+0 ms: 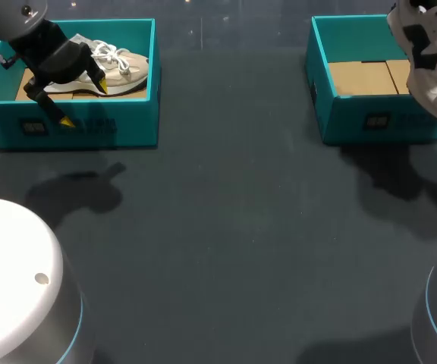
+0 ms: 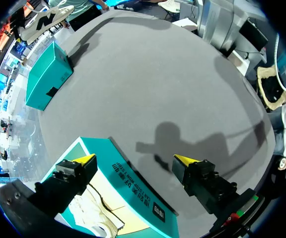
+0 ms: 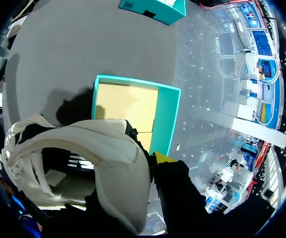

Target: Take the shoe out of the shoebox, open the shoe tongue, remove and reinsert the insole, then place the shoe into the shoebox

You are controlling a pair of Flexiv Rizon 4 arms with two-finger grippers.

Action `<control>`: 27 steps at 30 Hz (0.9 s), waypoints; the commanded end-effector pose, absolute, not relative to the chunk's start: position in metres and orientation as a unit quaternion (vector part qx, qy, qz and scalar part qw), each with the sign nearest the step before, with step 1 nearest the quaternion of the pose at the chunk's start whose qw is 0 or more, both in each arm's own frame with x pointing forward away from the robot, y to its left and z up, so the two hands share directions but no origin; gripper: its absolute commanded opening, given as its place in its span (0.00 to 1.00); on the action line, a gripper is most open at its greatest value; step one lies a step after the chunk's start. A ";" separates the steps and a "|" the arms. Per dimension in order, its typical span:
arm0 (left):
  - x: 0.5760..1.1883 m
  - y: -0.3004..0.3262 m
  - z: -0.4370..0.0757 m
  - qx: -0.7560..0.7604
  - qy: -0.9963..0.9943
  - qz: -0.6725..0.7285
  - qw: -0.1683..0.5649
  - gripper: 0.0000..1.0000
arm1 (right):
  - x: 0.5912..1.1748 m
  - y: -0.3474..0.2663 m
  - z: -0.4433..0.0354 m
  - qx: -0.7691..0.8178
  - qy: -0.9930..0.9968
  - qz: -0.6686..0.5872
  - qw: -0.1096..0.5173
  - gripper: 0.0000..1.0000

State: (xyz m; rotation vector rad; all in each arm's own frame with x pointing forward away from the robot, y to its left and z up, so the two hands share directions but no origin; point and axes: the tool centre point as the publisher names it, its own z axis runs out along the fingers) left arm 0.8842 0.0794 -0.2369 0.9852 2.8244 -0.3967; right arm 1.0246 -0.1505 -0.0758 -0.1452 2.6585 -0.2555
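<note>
Dark grey table [image 1: 226, 227], left gripper [image 1: 84, 103] wide open, empty, over beige sneaker [image 1: 124, 72] in left teal shoebox [image 1: 82, 130], right gripper [image 3: 150, 166] clamping white-and-black sneaker [image 1: 431, 53] above right teal shoebox [image 1: 355, 121]

Teal with tan floors: left box [image 1: 82, 125], right box [image 1: 355, 121]. White-laced: beige shoe [image 1: 124, 72]. Black-striped: white shoe [image 1: 431, 53]. Dark grey: surface [image 1: 226, 227]. Black, yellow-tipped: left tool [image 1: 84, 104].
</note>
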 end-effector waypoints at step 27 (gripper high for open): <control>0.884 0.080 -0.237 0.326 0.934 -0.130 0.062 1.00 | 1.119 -0.230 -0.073 -0.093 0.970 -0.076 0.211 0.00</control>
